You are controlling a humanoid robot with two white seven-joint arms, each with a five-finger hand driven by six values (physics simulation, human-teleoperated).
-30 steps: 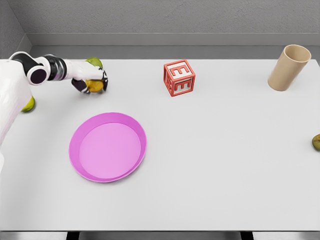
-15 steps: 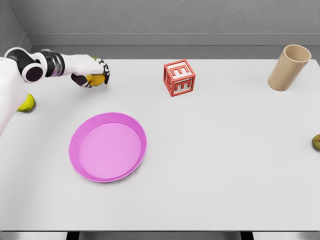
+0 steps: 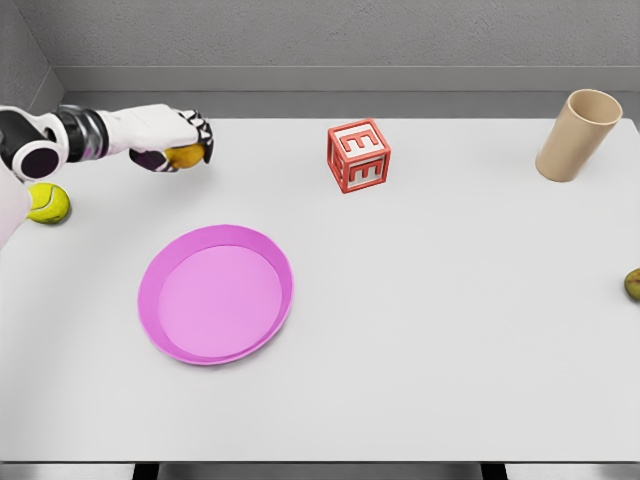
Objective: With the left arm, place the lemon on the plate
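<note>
One lemon [image 3: 186, 156] is showing, a yellow-orange one, and it is sitting inside the curled fingers [image 3: 196, 131] of the left hand [image 3: 172, 142], which is gripping it from above and around. Only the lower part of the lemon is peeking out beneath the dark fingertips; the rest is covered by the hand. The hand is holding it at the far left part of the table [image 3: 450, 320], with the white arm reaching in from the left edge.

One pink plate [image 3: 216, 293] is lying nearer to me than the fingers and a little to their right, well apart from them, and nothing is resting on it.

One yellow-green ball [image 3: 47, 203] is lying to the left of the fingers and nearer than them, close by the forearm, on the table's left margin.

One red block with a letter E [image 3: 358, 155] is standing to the right of the fingers, roughly level with them and well apart.

One tan cup [image 3: 577, 135] is standing far to the right of the fingers, near the table's far right corner.

One small greenish-brown thing [image 3: 633, 284] is showing at the right edge, cut off by the frame, so I cannot tell what it is.
</note>
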